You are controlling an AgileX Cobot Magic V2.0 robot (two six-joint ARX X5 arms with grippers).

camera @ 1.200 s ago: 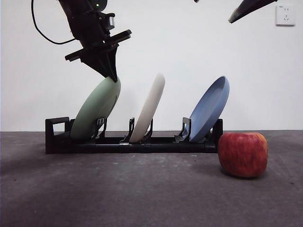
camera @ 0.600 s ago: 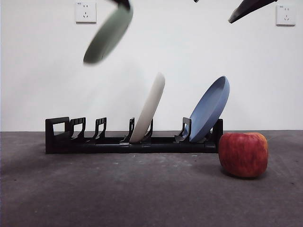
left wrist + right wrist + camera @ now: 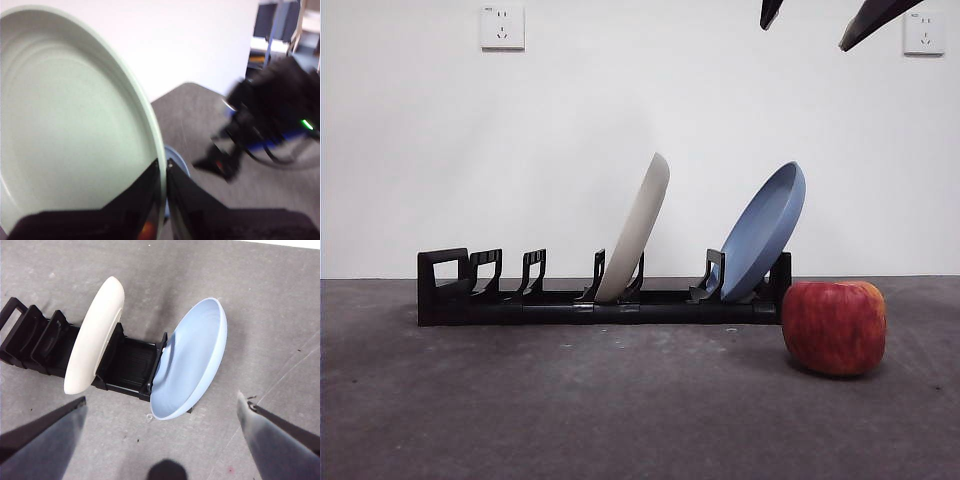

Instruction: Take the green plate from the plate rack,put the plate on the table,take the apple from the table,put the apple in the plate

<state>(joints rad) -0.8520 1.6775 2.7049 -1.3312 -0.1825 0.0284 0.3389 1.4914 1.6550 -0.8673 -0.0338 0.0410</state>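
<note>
Change: green plate [image 3: 75, 130] has left the plate rack [image 3: 500, 300], now aloft | left gripper [image 3: 163, 200] clamped on its rim | right gripper [image 3: 160, 430] apart, idle | you next lower it to the surface [image 3: 620, 410]; apple [image 3: 834, 327] waits.

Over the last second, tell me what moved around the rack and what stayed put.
The left gripper, shut on the green plate, lifted it out of the plate rack and up past the front view's top; only the left wrist view shows it now. The right gripper stays open above. The cream plate, blue plate and apple have not moved.
</note>
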